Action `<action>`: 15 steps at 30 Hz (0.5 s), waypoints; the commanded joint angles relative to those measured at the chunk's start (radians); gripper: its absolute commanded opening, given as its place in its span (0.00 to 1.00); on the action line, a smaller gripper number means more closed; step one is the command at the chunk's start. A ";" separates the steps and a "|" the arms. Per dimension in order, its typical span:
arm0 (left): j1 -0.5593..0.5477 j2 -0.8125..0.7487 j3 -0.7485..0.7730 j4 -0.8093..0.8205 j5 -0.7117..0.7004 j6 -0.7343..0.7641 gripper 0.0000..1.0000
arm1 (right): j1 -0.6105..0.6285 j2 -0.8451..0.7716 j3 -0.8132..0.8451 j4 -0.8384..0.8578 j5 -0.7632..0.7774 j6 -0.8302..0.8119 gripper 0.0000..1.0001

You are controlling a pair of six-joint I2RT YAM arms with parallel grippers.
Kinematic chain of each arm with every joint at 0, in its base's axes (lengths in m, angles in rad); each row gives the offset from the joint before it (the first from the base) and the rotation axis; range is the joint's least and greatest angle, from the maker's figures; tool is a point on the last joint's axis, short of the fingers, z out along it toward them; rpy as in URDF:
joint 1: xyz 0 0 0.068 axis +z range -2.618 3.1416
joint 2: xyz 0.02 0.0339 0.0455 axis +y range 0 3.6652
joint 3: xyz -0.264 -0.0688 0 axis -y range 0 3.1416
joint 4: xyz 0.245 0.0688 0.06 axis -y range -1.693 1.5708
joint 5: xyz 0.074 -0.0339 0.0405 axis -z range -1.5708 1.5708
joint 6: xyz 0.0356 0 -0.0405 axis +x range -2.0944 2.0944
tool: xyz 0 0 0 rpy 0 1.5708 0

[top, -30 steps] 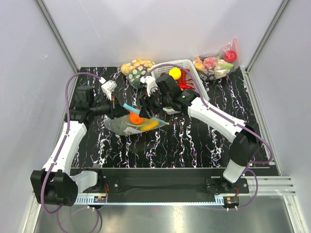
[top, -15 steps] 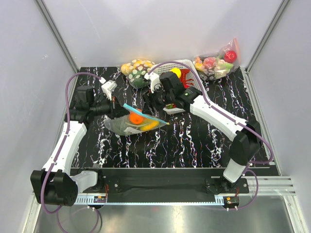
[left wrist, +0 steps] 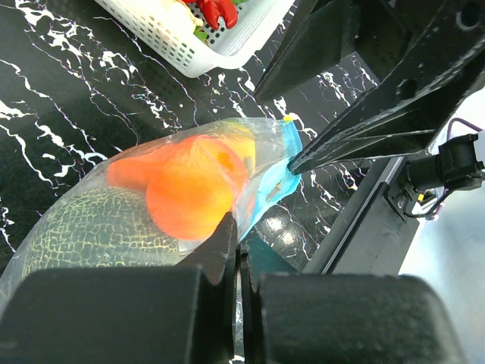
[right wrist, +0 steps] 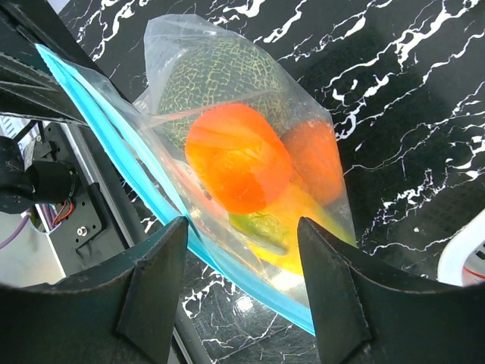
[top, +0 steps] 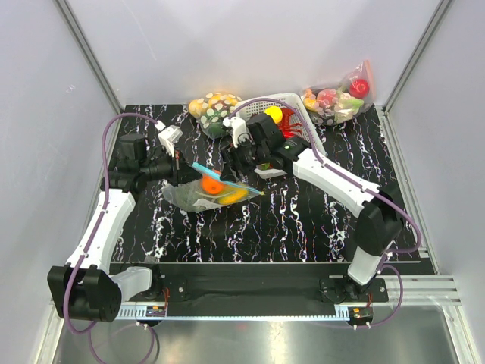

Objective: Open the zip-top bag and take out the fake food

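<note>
The zip-top bag [top: 211, 193] hangs from my left gripper above the black marbled table, its teal zip strip [top: 227, 180] along the top edge. Inside are an orange fruit [right wrist: 239, 155], a second orange one [right wrist: 314, 159], a yellow-green pepper piece [right wrist: 292, 235] and a dark green netted ball [right wrist: 216, 80]. My left gripper [top: 184, 173] is shut on the bag's edge by the strip, as the left wrist view [left wrist: 239, 243] shows. My right gripper [top: 229, 165] is open and hovers just above the strip; in its wrist view [right wrist: 242, 296] the fingers straddle the bag without touching it.
A white basket [top: 297, 112] with red chillies and a yellow ball stands behind the right gripper. A bag of yellow-and-white spotted items [top: 214, 106] lies at the back centre. A bag with a red apple [top: 337, 98] lies at the back right.
My right gripper has barely moved and is still near the bag's strip. The bag and my left gripper have stayed put.
</note>
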 commanded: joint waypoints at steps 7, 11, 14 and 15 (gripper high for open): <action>-0.004 -0.006 0.028 0.026 0.018 0.014 0.00 | 0.003 0.027 0.039 0.022 -0.034 -0.010 0.65; -0.006 0.003 0.032 0.029 0.009 0.011 0.00 | 0.017 0.036 0.052 0.016 -0.040 -0.011 0.64; -0.006 0.017 0.045 0.028 0.001 0.013 0.00 | 0.029 0.044 0.074 0.004 -0.051 -0.014 0.63; -0.007 0.021 0.054 0.023 -0.005 0.019 0.00 | 0.037 0.050 0.078 -0.005 -0.054 -0.015 0.62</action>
